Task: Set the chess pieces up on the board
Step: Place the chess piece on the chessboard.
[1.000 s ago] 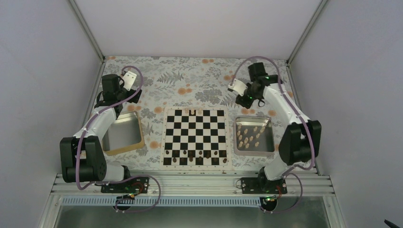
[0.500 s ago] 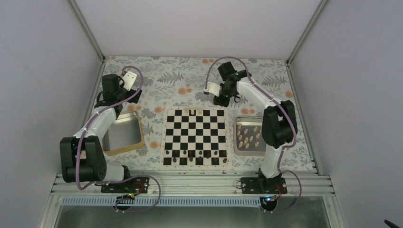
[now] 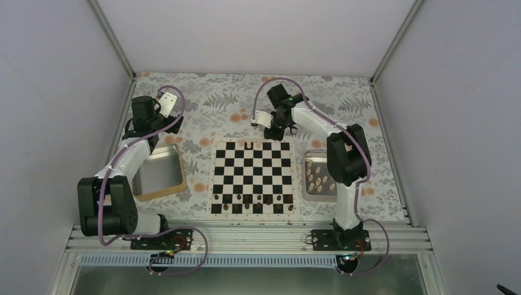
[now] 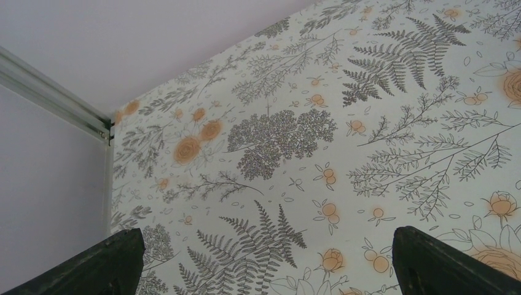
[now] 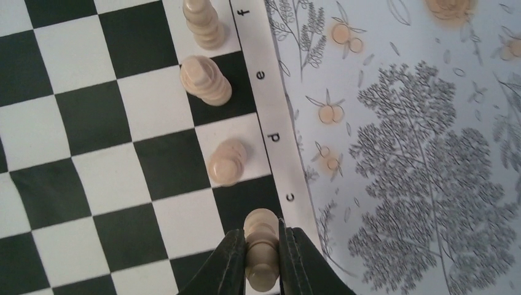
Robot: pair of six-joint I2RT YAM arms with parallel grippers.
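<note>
Right gripper [image 5: 263, 246] pinches a pale tan wooden chessman [image 5: 260, 224] over the checkered black-and-white board [image 5: 92, 117]; best lowered upright, centred on the square beneath the jaws. Left gripper [image 4: 264, 261] gapes wide.

One board [image 3: 252, 177], two trays [image 3: 158, 173], two arms [image 3: 129, 157] — four chess pieces [image 5: 226, 161] along lettered edge.

Beyond the game: a floral tablecloth [image 3: 209, 101] and two trays

We see the left steel tray [image 3: 161, 194], tan-rimmed, and the right steel tray [image 3: 306, 175] lying well apart on the fern-and-orange-blossom print, with dark brown chessmen [image 3: 247, 204] lined up between them towards the near edge.
</note>
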